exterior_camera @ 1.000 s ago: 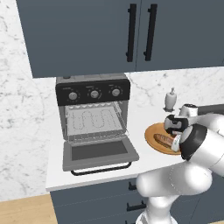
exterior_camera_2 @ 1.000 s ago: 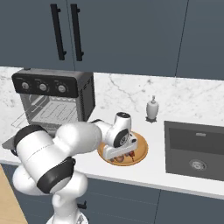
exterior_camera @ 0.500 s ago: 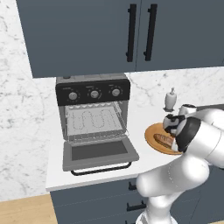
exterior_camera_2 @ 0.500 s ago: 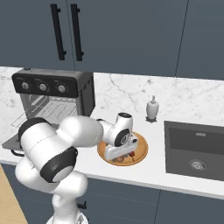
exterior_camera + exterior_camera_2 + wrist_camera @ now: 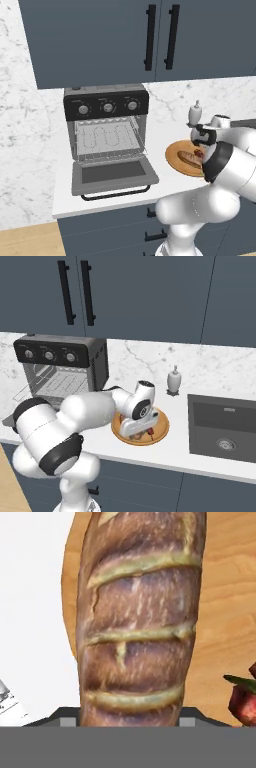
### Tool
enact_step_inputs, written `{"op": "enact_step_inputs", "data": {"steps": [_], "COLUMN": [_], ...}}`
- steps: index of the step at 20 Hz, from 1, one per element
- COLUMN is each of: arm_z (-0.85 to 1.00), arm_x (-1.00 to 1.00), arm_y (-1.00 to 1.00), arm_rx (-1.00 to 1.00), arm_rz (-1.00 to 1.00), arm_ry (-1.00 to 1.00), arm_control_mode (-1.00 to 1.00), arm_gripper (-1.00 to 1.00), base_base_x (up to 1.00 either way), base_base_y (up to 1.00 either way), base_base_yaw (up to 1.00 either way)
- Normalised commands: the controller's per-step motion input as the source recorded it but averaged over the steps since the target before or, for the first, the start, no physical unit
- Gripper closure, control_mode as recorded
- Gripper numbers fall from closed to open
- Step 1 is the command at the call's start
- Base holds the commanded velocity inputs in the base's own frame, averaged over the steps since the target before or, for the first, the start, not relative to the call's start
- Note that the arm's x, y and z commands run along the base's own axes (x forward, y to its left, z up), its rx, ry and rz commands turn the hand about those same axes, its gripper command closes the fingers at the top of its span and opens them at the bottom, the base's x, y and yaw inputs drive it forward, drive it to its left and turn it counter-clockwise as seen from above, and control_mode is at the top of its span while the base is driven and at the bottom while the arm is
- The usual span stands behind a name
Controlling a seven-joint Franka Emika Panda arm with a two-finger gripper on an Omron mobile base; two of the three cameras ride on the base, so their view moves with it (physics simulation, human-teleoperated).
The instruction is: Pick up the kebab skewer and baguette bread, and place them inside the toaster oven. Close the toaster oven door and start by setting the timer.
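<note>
The marble counter ran under dark cabinets, with a sink sunk in at the far right. On it stood the toaster oven, its three knobs along the black top panel and the wire rack bare inside. The toaster oven door hung dropped down flat toward the counter's front edge. Well to the right of the oven lay a round wooden plate, and a small soap bottle stood behind it near the wall. The arm bent low over the plate, its gripper pressed down among the food. The baguette bread lay on the plate, running straight between the two finger tips, which sat at either flank of the loaf; whether they had pinched it or merely straddled it I could not tell. The kebab skewer lay beside the loaf on the same plate, a red chunk showing
</note>
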Motion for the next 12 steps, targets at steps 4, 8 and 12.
{"op": "enact_step_inputs", "data": {"steps": [4,8,12], "arm_z": [1.00,0.96,0.87], "arm_x": [-0.65,-0.53,-0.28], "arm_y": [0.49,0.95,0.99], "arm_rx": [0.03,0.00,0.00], "arm_rz": [0.01,-0.02,-0.07], "arm_ry": [0.00,0.00,-0.01], "arm_control_mode": [-1.00,-1.00,-1.00], "arm_gripper": [1.00,1.00,1.00], "base_base_x": [0.00,0.00,0.00], "base_base_y": [0.00,0.00,0.00], "base_base_yaw": [0.00,0.00,0.00]}}
